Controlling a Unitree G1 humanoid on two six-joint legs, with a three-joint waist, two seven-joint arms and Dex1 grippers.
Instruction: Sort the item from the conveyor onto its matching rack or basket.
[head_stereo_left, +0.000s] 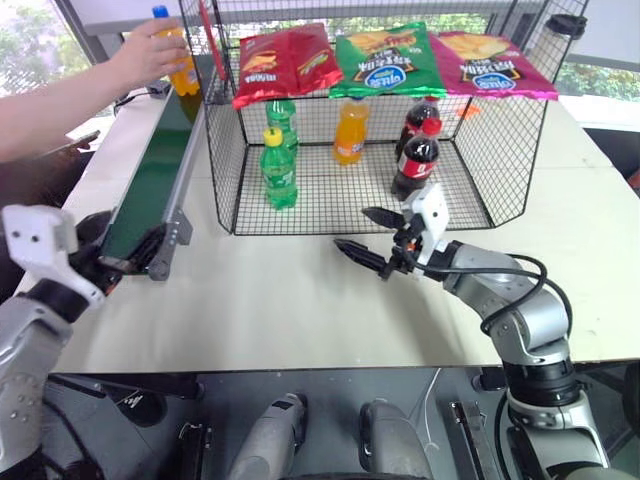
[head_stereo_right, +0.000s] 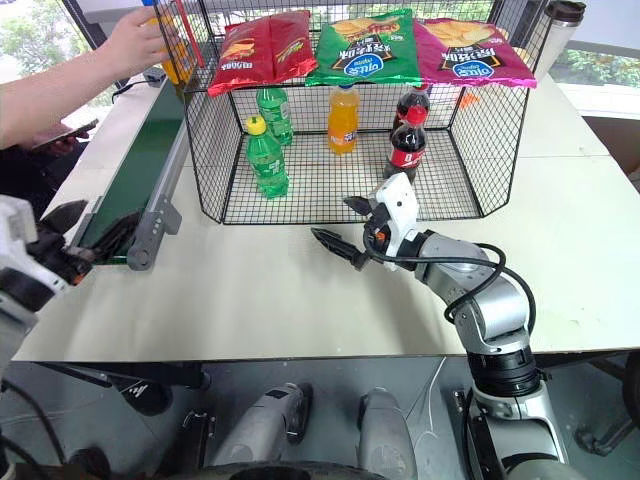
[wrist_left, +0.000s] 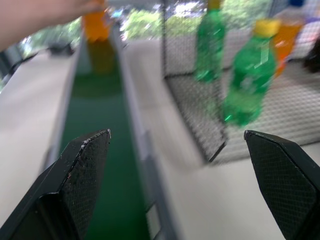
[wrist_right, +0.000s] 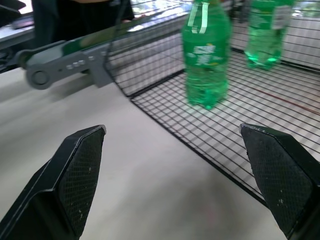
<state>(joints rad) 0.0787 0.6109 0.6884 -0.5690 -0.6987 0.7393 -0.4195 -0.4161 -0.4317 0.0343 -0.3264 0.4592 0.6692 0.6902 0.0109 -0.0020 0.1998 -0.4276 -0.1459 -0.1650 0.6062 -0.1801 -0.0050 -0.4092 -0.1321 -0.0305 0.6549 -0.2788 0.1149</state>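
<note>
— At the far end of the conveyor (head_stereo_left: 150, 185), what is there?
— A person's hand (head_stereo_left: 150, 50) holds the orange soda bottle (head_stereo_left: 180, 62), blue cap up, right over the belt, just beside the wire cage (head_stereo_left: 225, 170).
— And the claws?
— Left gripper (wrist_left: 175, 185) sits at the conveyor's near end, fingers spread wide, gripping nothing. Right gripper (head_stereo_left: 372, 238) hovers over the table (head_stereo_left: 270, 300) in front of the cage, also wide and empty.
— Inside the cage?
— Two green bottles (head_stereo_left: 279, 170), a blue-capped orange soda bottle (head_stereo_left: 350, 132), two colas (head_stereo_left: 414, 158); chip bags (head_stereo_left: 385, 58) lie on top.
</note>
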